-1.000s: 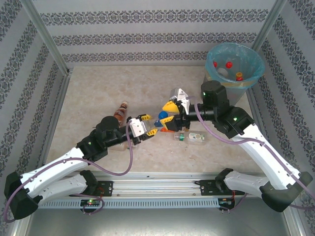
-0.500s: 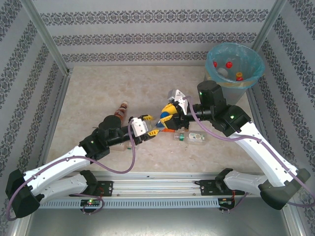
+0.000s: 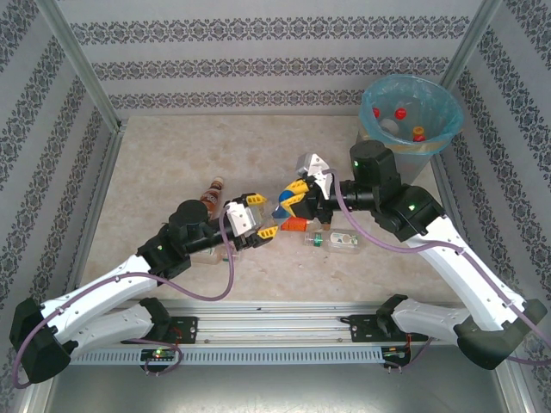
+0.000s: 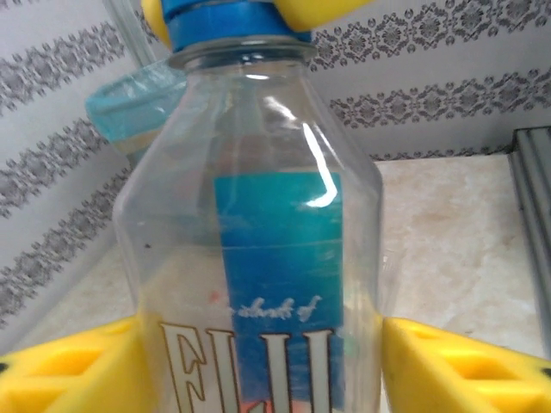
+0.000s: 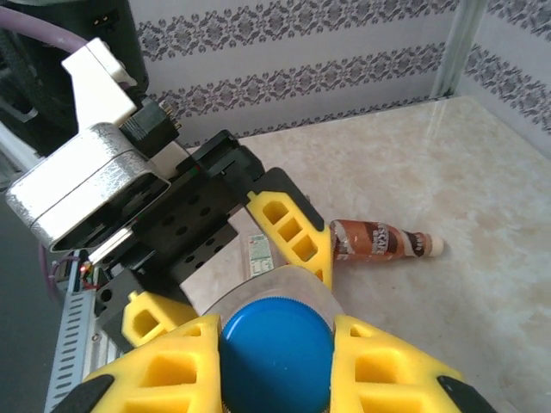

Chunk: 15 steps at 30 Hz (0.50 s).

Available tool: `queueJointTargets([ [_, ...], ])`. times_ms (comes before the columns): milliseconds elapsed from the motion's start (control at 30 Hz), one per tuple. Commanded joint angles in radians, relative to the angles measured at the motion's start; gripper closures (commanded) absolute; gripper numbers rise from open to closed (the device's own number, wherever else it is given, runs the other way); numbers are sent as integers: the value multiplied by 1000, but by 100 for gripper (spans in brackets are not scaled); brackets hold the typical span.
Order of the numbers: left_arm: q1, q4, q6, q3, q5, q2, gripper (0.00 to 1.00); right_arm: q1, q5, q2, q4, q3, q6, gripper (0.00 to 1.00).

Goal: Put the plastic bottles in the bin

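Mid-air handoff here. The right tool (image 3: pixel 291 198) is pinched tight on the blue cap (image 5: pixel 275 351) of the Fiji bottle (image 4: pixel 258 258). The bottle hangs over the worktop (image 3: pixel 172 155), well left of the bin (image 3: pixel 454 110) and nearer the arm bases. The left tool (image 3: pixel 260 215) has its fingers (image 4: pixel 77 370) flanking the bottle's body, fairly wide apart, but I can't tell if they're pressing or just off it.

My take: a cap-only pinch lets the body swing, so the left tool should open fully and back straight away before the right arm heads for the bin. Then carry it slow, clear the rim and drop it over the middle.

Hard to see: the bottle's base is cut off in the left wrist view, and the tools cover most of it from above. There's also something orange (image 3: pixel 294 225) under the right tool, left of the bin, too hidden to call.
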Motion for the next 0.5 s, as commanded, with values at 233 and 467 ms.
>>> queueJointTargets([
  [233,14,195,16,47,-147,-2,2,8,416,3,-1,201,51,100],
  [467,14,274,-19,112,-80,104,0,-105,971,111,-66,427,33,100],
])
